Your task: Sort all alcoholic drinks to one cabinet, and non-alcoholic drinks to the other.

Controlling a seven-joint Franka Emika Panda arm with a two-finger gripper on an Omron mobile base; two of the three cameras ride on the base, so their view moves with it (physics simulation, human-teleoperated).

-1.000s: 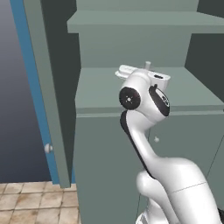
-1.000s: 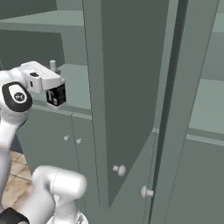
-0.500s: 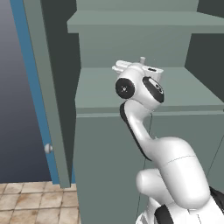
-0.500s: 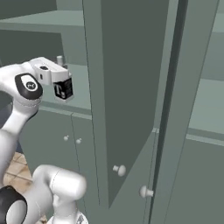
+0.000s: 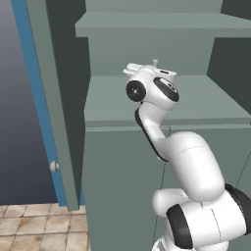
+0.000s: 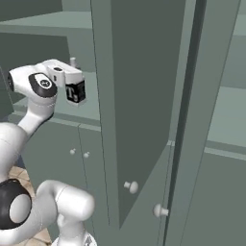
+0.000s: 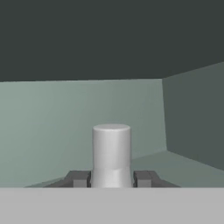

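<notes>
Right base view: you've got the cabinet (image 6: pixel 144 96) door open beside the arm, shelf (image 5: pixel 196 105) bare ahead. Arm is up at shelf height with the black-labelled bottle (image 6: pixel 76 92) carried in the air, white "T" facing out, hanging over the shelf, inside its front edge. Fingers (image 7: pixel 112 178) are clenched on the bottle, one either side of its body just under the grey cap (image 7: pixel 111 148), which rises between the tips in the hand view. Handling guess: small, square, rigid glass, probably smooth and slippery, breakable if dropped. Flat sides suit a pinch, so keep hold on the opposing faces, low on the neck end, and set it down upright, gently.
</notes>
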